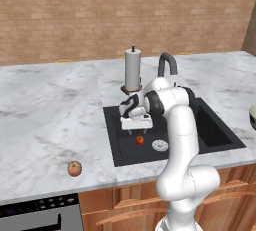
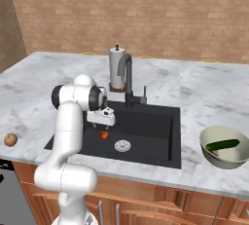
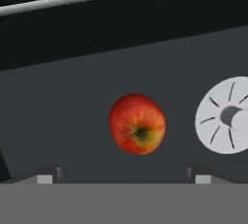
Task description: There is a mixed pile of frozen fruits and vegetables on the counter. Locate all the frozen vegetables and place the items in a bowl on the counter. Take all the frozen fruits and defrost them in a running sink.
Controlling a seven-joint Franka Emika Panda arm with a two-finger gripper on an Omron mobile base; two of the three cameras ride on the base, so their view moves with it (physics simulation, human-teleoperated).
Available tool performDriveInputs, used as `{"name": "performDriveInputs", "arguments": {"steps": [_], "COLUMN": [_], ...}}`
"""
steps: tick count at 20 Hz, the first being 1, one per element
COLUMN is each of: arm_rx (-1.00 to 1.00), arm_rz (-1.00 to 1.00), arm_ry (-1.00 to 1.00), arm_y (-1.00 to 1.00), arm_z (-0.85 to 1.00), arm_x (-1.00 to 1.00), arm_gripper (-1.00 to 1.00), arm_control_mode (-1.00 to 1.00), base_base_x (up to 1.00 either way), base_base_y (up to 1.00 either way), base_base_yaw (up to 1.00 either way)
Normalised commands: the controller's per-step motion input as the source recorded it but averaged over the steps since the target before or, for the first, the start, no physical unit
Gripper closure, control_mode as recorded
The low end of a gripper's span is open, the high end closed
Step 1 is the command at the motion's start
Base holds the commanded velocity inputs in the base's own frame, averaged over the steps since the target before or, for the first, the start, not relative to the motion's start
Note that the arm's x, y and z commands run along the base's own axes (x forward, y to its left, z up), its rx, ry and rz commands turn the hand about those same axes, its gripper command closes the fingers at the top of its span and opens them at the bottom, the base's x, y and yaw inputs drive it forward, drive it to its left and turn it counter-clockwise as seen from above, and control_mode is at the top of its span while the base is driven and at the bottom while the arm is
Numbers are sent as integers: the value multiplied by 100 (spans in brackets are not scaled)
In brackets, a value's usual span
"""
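Silver drain (image 3: 227, 116), right of the gripper's (image 3: 125, 175) fingertips, cut off by the frame edge. Bowl (image 1: 253, 117) a sliver at the frame edge, far right of the hand. Small lump in the bowl under the cucumber (image 2: 222, 144) too small to identify.

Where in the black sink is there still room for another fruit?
The black rectangular sink has bare floor right of the round silver drain. It is crowded left of the drain, where the red apple sits under the open end effector.

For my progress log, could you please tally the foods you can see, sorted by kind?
Fruits: 2 (red apple in the sink, orange-tan fruit on the counter)
Vegetables: 1 clearly visible (green cucumber in the bowl)
Total: 3
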Motion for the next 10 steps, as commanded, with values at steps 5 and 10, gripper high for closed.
{"name": "performDriveInputs", "arguments": {"steps": [5, 10], "arm_rx": [-2, 0], "arm_rz": [0, 0], "arm_ry": [1, 0], "arm_y": [8, 5], "arm_z": [62, 59], "arm_x": [0, -7], "arm_gripper": [-100, -100], "arm_control_mode": [-100, -100], "base_base_x": [0, 0], "base_base_y": [0, 0], "base_base_yaw": [0, 0]}}
